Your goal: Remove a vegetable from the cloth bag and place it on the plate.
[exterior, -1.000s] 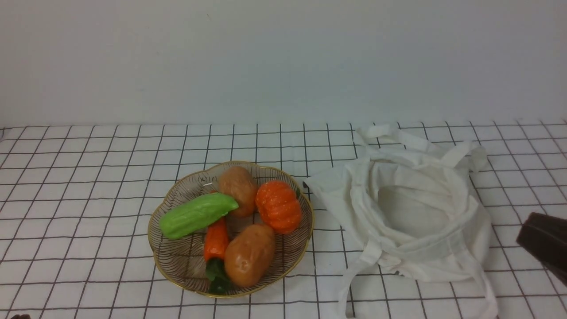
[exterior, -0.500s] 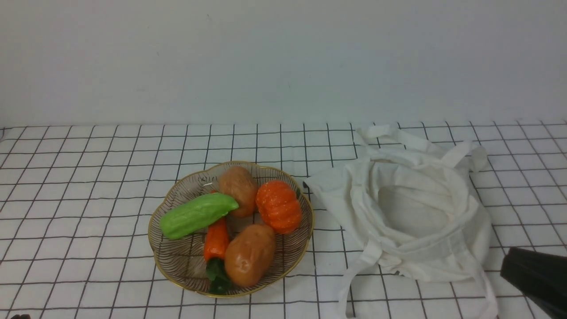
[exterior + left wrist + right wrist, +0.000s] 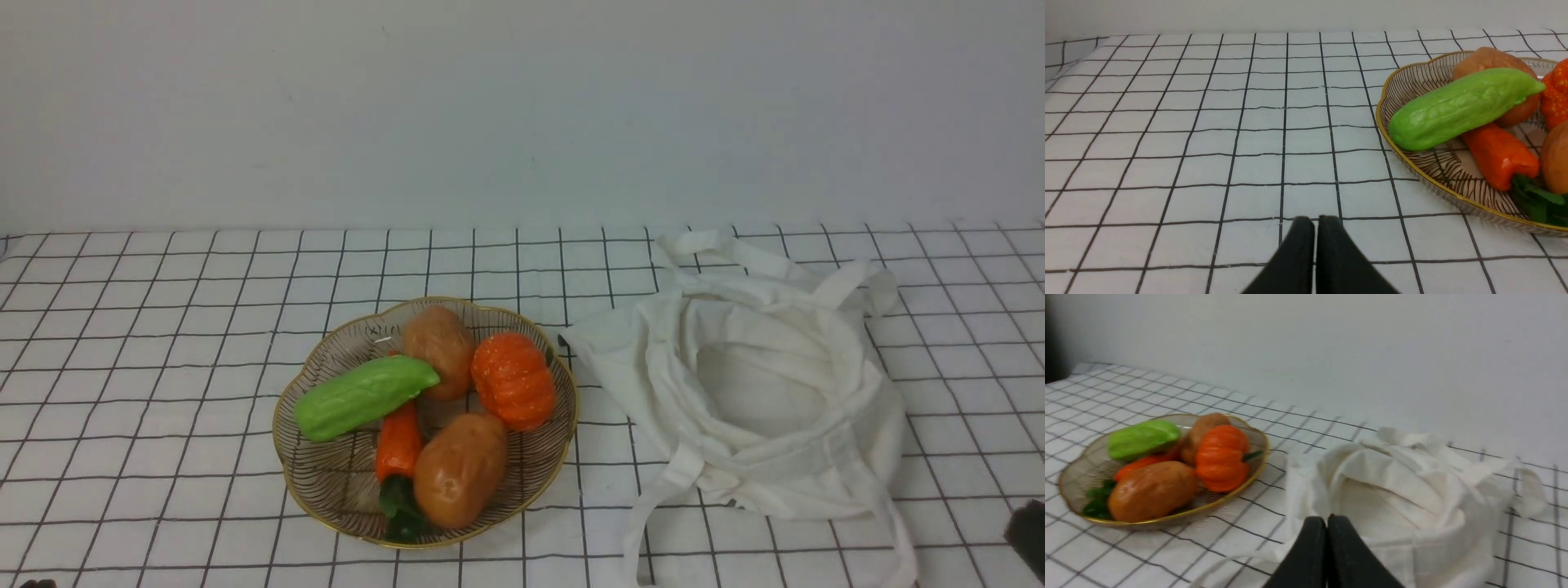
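The orange ribbed pumpkin (image 3: 514,380) lies in the glass plate (image 3: 326,482) with a gold rim, at its right side; it also shows in the right wrist view (image 3: 1222,457). The white cloth bag (image 3: 759,392) lies open and slack to the right of the plate, nothing showing inside it. My right gripper (image 3: 1327,519) is shut and empty, low near the bag's near side; in the front view only a dark bit of it (image 3: 1030,531) shows at the right edge. My left gripper (image 3: 1316,220) is shut and empty over bare cloth left of the plate.
In the plate lie also a green gourd (image 3: 363,396), a carrot (image 3: 398,445) and two brown potatoes (image 3: 459,469). The table has a white checked cloth (image 3: 163,327). A pale wall stands behind. The bag's straps (image 3: 653,514) trail toward the front edge.
My right arm has drawn back and down toward the right front corner, almost out of the front view. The plate, vegetables and bag have not moved.
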